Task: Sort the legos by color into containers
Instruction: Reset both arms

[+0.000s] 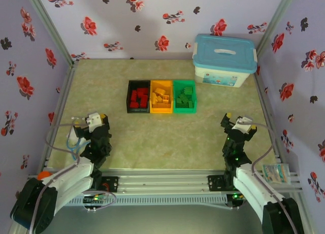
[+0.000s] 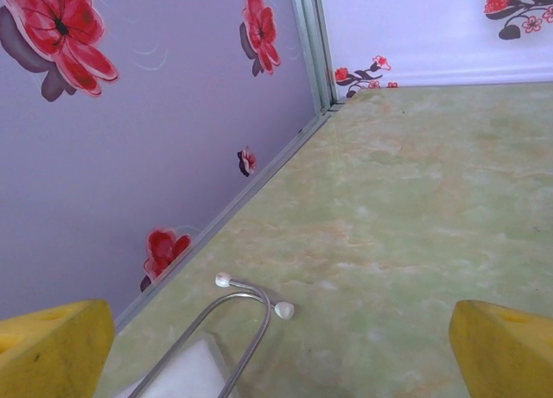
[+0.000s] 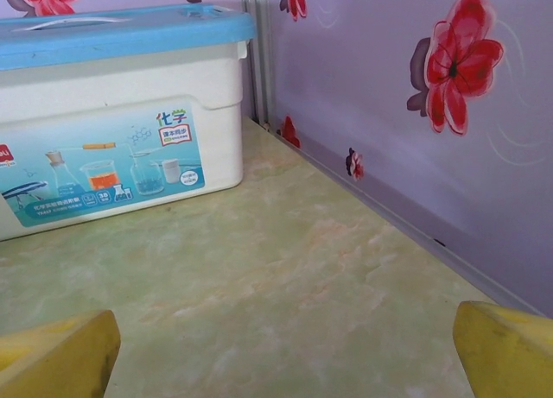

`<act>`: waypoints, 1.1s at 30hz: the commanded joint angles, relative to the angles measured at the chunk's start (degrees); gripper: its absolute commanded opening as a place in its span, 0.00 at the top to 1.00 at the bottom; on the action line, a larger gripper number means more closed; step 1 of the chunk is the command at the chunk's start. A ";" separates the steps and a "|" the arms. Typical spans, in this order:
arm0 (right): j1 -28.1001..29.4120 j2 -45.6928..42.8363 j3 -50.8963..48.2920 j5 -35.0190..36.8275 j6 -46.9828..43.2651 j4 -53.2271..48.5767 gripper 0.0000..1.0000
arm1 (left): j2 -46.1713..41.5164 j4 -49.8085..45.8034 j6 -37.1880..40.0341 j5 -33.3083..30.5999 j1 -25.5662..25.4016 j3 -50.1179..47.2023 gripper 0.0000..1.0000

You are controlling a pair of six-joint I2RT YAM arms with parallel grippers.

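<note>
Toward twelve o'clock, lying sorted by colour inside the three containers: legos. At eight and four, gaping wide and empty: left gripper, right gripper.

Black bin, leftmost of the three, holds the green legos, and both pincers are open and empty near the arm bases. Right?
Not quite: the top external view shows the black bin, leftmost, holding red legos; the green legos are in the green bin at the right end. The left pincer and right pincer are open and empty.
</note>
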 commanded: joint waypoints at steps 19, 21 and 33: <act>-4.52 29.28 1.24 -3.34 1.03 31.41 0.01 | 17.27 21.34 3.57 5.63 6.01 2.07 0.00; -4.70 32.95 1.79 -3.39 0.85 35.05 0.01 | 18.55 23.20 4.02 5.80 6.22 2.13 0.00; -6.46 48.86 4.66 -5.94 -1.56 47.49 0.01 | 21.52 30.56 1.89 8.88 9.89 0.16 0.00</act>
